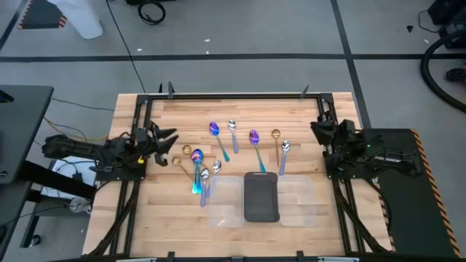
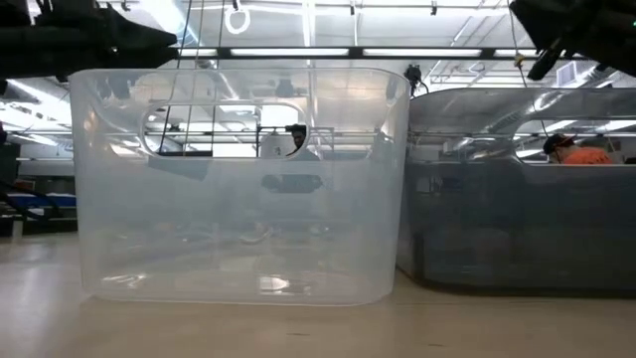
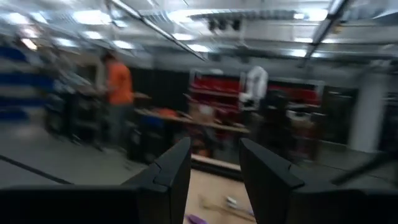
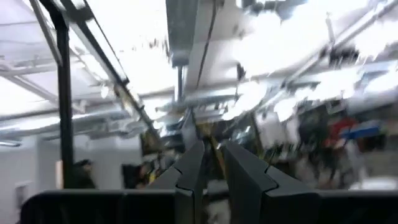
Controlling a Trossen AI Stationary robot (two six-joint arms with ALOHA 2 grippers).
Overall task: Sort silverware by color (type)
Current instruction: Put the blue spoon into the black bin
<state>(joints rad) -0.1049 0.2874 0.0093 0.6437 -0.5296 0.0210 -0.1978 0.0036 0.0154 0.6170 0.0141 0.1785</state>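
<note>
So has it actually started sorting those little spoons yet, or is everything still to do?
Nothing looks sorted: the silver, gold and purple-blue metal spoons lie mixed on the wooden table, none visible in the clear plastic trays or the dark tray. Nothing is in hand; the left gripper and right gripper wait empty at the table's sides. All sorting remains.
</note>
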